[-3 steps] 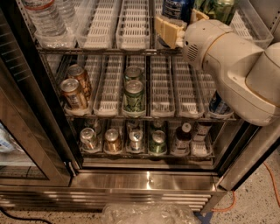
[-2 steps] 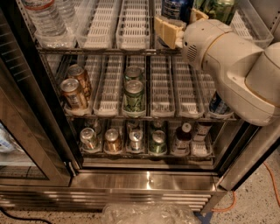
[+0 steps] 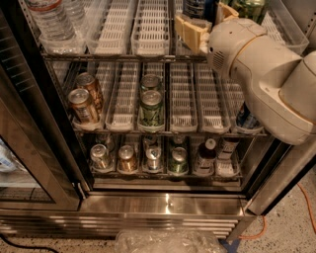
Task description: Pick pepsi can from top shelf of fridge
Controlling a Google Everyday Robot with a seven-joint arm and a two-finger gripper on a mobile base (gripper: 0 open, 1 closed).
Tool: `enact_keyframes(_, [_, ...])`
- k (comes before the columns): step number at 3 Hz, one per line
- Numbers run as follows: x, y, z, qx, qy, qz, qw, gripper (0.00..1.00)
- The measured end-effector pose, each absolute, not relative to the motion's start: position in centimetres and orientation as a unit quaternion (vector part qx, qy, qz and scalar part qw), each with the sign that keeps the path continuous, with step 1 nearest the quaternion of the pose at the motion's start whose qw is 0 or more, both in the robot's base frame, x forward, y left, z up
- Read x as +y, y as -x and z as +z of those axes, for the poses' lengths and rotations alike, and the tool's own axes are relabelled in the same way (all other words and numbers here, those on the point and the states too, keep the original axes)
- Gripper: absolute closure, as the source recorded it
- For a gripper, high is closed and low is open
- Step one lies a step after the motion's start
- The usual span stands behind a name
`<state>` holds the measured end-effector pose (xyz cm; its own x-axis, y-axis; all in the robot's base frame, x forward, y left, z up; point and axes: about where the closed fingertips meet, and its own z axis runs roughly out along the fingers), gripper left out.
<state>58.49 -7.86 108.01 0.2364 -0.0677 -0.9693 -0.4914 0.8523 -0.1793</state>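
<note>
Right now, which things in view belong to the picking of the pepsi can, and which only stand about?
Job: pepsi can; gripper closed around it, up at the top shelf; fridge.
Standing about: water bottles, copper cans, middle-shelf green cans, bottom-row drinks, plastic bag on the floor.

Gripper tan, at top shelf; arm cream-white. Shelf trays white, slotted. Pepsi can dark navy. Neighbouring can green-black streaked. Fridge steel-grey.
</note>
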Motion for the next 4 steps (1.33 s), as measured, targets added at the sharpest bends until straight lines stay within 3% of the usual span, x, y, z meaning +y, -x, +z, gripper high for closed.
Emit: enact_keyframes(4, [-8.4, -54.6, 110.4, 0.559, 0.244, 0.134, 0.781, 1.00])
